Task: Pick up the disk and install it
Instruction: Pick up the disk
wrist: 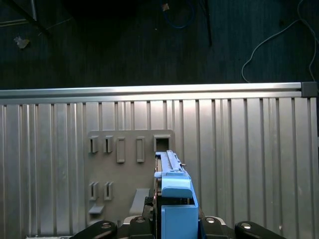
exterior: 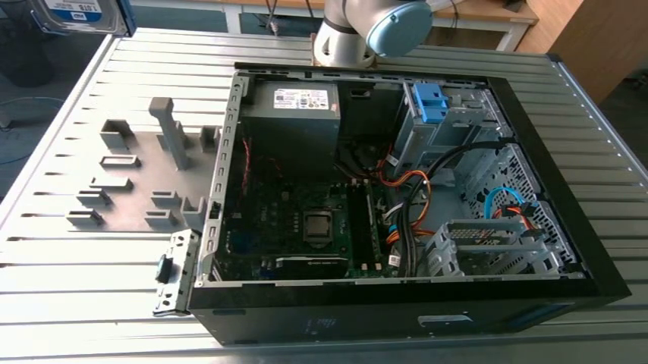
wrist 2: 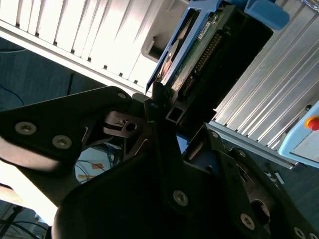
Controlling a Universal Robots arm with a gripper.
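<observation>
The gripper [wrist 2: 165, 102] is pinching the disk [wrist 2: 192, 47] by one end. In both wrist views the disk stands edge-on out of the black fingers [wrist: 149, 201], its blue frame showing, and in the second its green circuit board too. In the exterior view the disk [exterior: 79, 14] hangs high at the exterior view's left, above the far corner of the table [exterior: 91, 258] and well apart from the computer case [exterior: 405, 315].

The table is ribbed bare metal. A grey holder plate [exterior: 132, 182] with upright brackets lies on it beside the open case. Inside the case sit a circuit board [exterior: 303, 220], a grey box [exterior: 294, 125] with a white sticker [exterior: 303, 98], orange wires [exterior: 410, 178] and a small blue clip [exterior: 430, 102]. The arm's base [exterior: 339, 42] stands behind the case. The floor [wrist: 124, 45] is dark carpet with loose cables [wrist: 269, 40].

The disk's label is white and blue, and its print, like the sticker's, cannot be made out. The picture's edge cuts off the top of the disk in the exterior view, and the gripper body hides its lower end in both wrist views.
</observation>
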